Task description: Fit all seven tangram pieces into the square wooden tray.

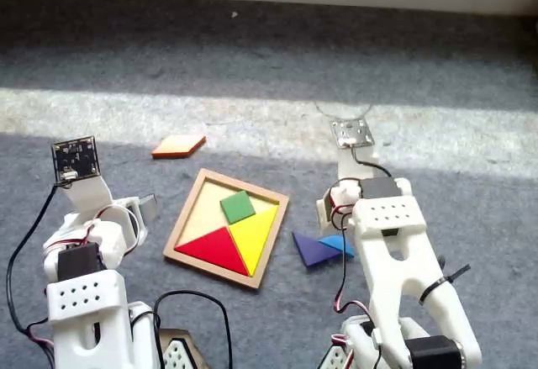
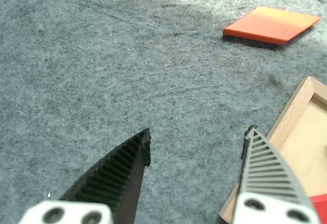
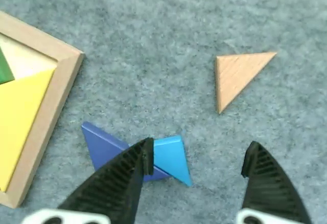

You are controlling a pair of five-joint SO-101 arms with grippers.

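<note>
The square wooden tray point(image 1: 244, 185) lies between the arms and holds a green square point(image 1: 238, 207), a yellow triangle point(image 1: 254, 233) and a red triangle point(image 1: 212, 250). An orange parallelogram point(image 1: 178, 145) lies on the carpet beyond the tray. My left gripper point(image 2: 198, 140) hangs open over bare carpet by the tray's corner point(image 2: 299, 113), with the orange parallelogram point(image 2: 271, 24) farther off. My right gripper point(image 3: 199, 155) is open above a light blue triangle point(image 3: 171, 157) that overlaps a purple triangle point(image 3: 102, 142). A plain wood triangle point(image 3: 235, 76) lies beyond them.
Grey carpet covers the whole surface, crossed by a band of sunlight point(image 1: 252, 117) behind the tray. The left arm point(image 1: 84, 243) stands left of the tray, the right arm point(image 1: 382, 218) right of it, over the purple point(image 1: 313, 249) and blue point(image 1: 338, 244) pieces.
</note>
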